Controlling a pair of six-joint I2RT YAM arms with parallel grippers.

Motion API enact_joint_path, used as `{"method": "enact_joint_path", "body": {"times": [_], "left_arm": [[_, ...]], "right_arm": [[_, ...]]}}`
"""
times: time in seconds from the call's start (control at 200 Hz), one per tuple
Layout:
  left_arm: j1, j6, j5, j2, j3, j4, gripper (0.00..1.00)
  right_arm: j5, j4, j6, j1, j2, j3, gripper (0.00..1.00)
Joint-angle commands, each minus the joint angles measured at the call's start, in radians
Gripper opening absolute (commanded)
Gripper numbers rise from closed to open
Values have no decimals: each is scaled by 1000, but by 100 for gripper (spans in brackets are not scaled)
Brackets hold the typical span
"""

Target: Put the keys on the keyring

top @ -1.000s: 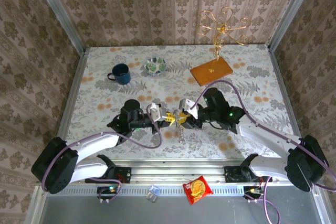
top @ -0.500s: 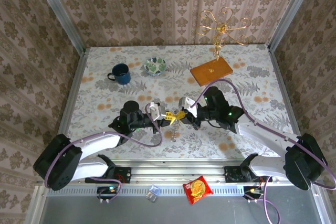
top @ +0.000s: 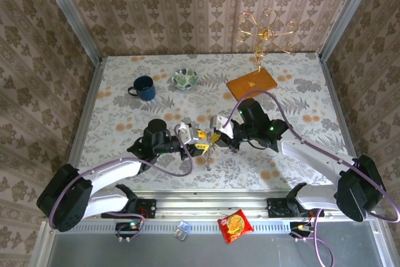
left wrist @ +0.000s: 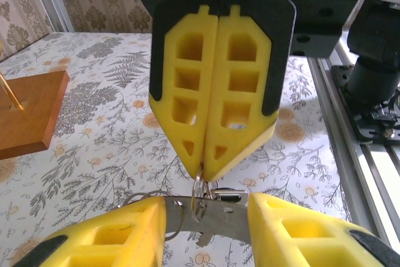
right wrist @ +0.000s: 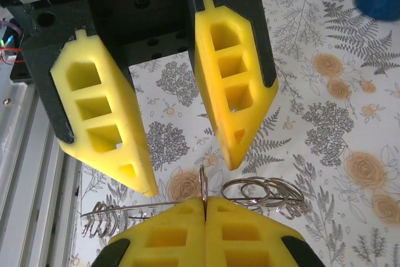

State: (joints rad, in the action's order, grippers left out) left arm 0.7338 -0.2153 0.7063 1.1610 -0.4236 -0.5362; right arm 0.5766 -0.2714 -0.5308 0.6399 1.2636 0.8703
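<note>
Above the table's near middle my two grippers meet tip to tip. My right gripper (top: 215,136) (right wrist: 205,201) is shut on a thin silver keyring (right wrist: 204,182) that stands on edge out of its pads; the left wrist view shows that same keyring (left wrist: 199,187) pinched in the right gripper (left wrist: 203,170). My left gripper (top: 199,140) (left wrist: 206,229) is open, its fingers either side of a flat silver metal piece (left wrist: 219,217). A bunch of loose rings (right wrist: 265,192) hangs off it. A short chain (top: 207,159) dangles below. I cannot pick out the keys.
A blue mug (top: 144,87) and a patterned bowl (top: 185,79) stand at the back left. A wooden base (top: 251,84) with a gold wire stand (top: 265,29) is at the back right. A red snack packet (top: 235,226) lies on the near rail.
My right gripper closed on the ring and my left gripper, shut before, has opened. The dangling chain has shifted slightly left.
</note>
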Motion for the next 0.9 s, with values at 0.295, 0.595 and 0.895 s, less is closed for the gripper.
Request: {"method": "enact_joint_path", "body": {"times": [0.295,0.595,0.895], "left_arm": [[7,-133,11,-11,-102,210,37],[7,-145,18,2,-119,220,25],[5,-123,26,-12,-94,182,0]], "right_arm": [[-69,-219,-145,49,45,160,0],[-63,-227,-158,91,78,202,0],[27,-6,22,10,-26,42,21]]}}
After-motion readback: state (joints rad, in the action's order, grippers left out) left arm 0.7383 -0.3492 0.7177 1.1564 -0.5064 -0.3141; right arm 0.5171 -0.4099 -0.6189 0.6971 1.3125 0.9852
